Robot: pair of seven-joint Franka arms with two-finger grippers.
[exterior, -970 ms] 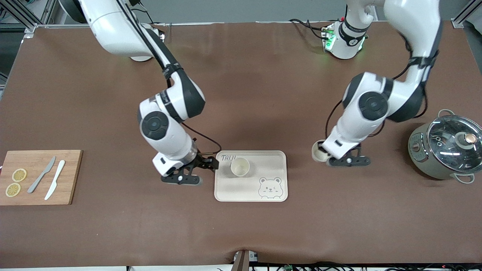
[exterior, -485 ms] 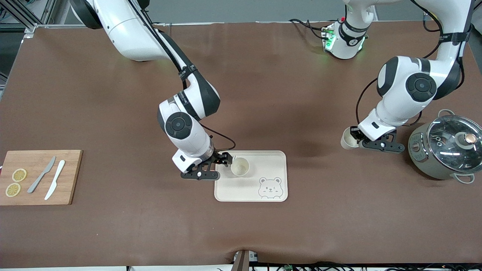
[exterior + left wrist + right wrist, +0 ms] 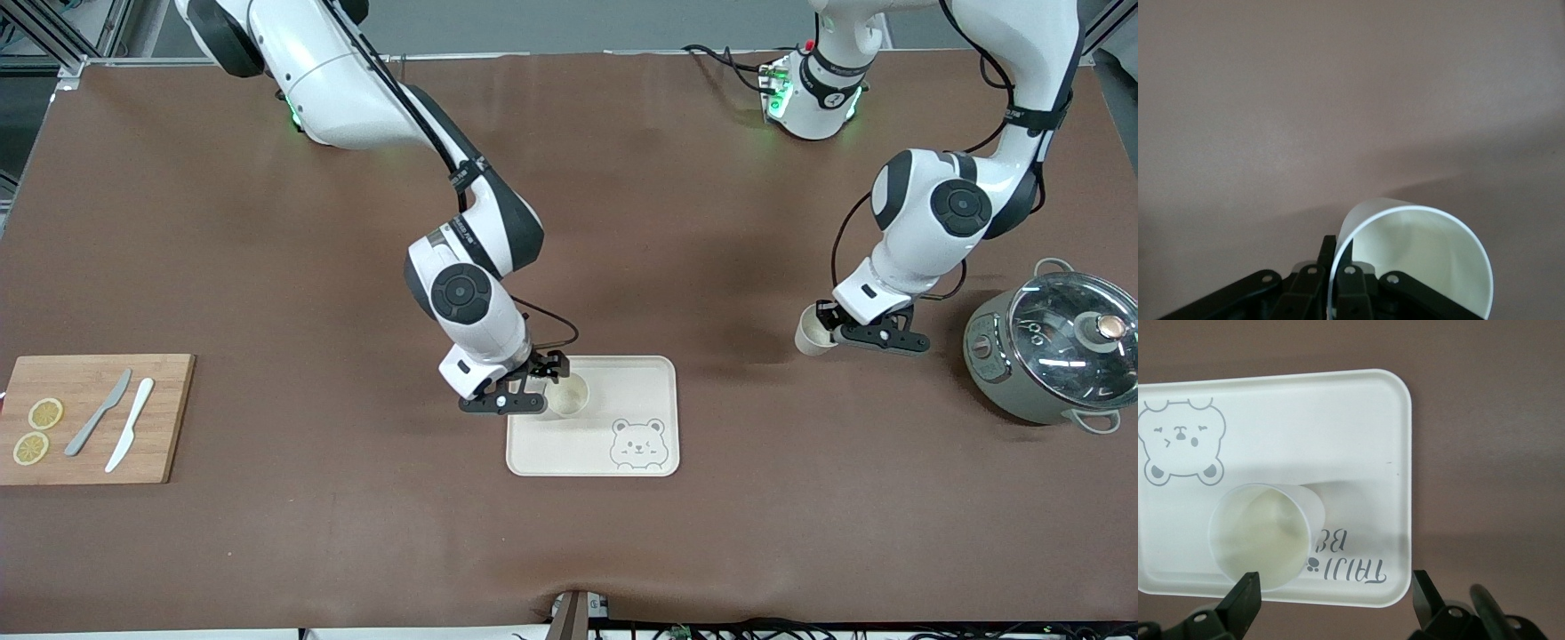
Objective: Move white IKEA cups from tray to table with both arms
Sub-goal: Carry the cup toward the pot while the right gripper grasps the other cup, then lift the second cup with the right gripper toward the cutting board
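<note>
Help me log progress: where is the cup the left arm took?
The cup hangs tilted in the left end effector over bare table, between the tray and the pot.

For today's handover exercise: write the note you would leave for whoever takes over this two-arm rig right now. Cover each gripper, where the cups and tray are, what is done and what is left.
Left gripper: shut on the rim of one cup, held tilted in the air over bare table, between the tray and the pot.
Right gripper: open, low over the tray's edge, beside the second cup, not yet gripping.
Second cup stands upright on the tray.
Done: first cup lifted off the tray.
Left: set the first cup down on the table and release; grasp the second cup, move it to the table.
</note>
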